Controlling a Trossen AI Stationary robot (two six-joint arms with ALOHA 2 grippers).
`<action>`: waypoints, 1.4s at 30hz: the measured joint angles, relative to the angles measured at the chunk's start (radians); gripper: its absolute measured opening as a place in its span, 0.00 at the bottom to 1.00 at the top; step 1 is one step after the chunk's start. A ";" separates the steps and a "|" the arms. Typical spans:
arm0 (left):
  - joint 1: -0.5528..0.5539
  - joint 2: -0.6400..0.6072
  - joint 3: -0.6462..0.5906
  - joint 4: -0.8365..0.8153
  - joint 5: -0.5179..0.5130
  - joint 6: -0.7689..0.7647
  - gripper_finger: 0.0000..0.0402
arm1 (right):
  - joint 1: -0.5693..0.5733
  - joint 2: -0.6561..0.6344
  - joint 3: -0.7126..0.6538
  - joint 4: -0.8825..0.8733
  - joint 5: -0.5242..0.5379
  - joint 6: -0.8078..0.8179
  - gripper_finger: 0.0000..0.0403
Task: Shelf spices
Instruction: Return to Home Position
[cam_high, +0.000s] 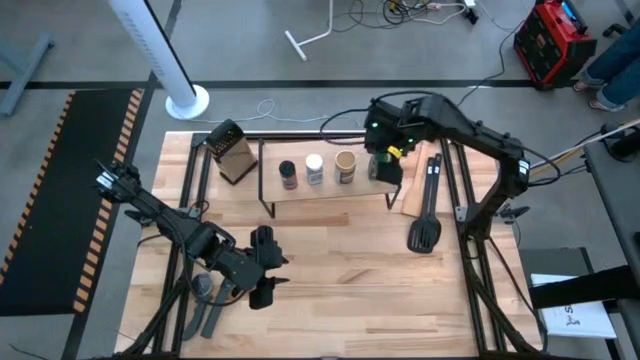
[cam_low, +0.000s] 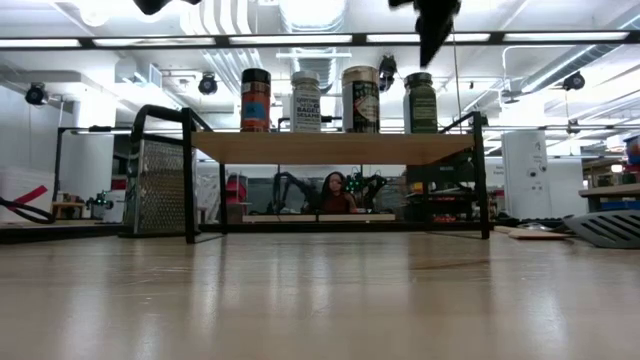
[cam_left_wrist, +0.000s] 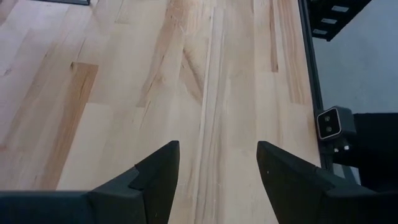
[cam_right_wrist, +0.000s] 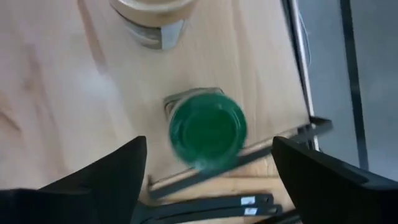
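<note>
- On the bench (cam_high: 330, 260) we see the shelf (cam_high: 330, 192), a light-wood board on black legs.
- Four spices (cam_low: 360, 100) line it: black-topped (cam_high: 288, 173), white-topped (cam_high: 314, 168), tan-topped (cam_high: 345, 166), then the green jar (cam_right_wrist: 208, 129).
- Right end effector (cam_high: 386, 160) hovers over the green jar, wide open, empty, arm outstretched.
- Left end effector (cam_left_wrist: 217, 146), open and empty, hangs over bare bench.

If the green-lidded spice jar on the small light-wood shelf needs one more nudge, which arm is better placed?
Right. The right gripper hangs open directly above the green-lidded spice jar on the shelf; the left gripper is open over bare table, far off.
</note>
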 joint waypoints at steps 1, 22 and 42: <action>0.000 0.000 0.000 -0.003 0.000 0.006 0.51 | 0.006 0.000 0.035 -0.028 0.000 0.023 0.80; -0.159 -0.122 0.000 0.226 -0.502 0.418 0.51 | 0.675 -0.515 -0.368 0.734 -0.063 0.221 0.61; -0.184 -0.421 -0.347 0.787 0.210 0.682 0.51 | 0.876 -0.799 -1.293 1.611 -0.116 0.313 0.50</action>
